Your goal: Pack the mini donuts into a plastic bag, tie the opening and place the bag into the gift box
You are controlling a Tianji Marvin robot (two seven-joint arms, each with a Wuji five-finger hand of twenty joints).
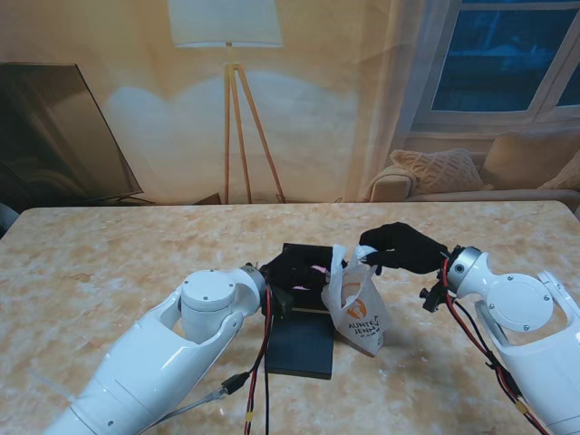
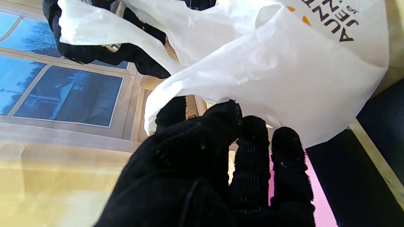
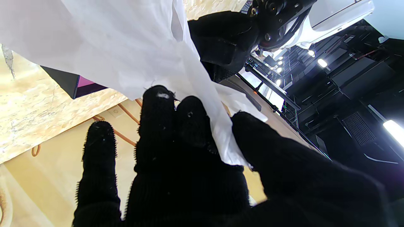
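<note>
A white plastic bag point(image 1: 358, 308) with orange print hangs over the right edge of the black gift box point(image 1: 292, 256), whose inside is pink. My right hand point(image 1: 403, 246), in a black glove, is shut on the bag's top; the film point(image 3: 221, 138) is pinched between thumb and fingers. My left hand point(image 1: 292, 272) hovers over the box, just left of the bag. Its curled fingertips point(image 2: 230, 110) touch the bag's edge point(image 2: 268, 69), but a grip cannot be made out. No donuts show; the bag's contents are hidden.
The box's black lid point(image 1: 301, 346) lies flat on the marble table point(image 1: 109, 263), just nearer to me than the box. Red and black cables point(image 1: 258, 381) trail along my left arm. A lamp, a window and a sofa stand beyond the table's far edge.
</note>
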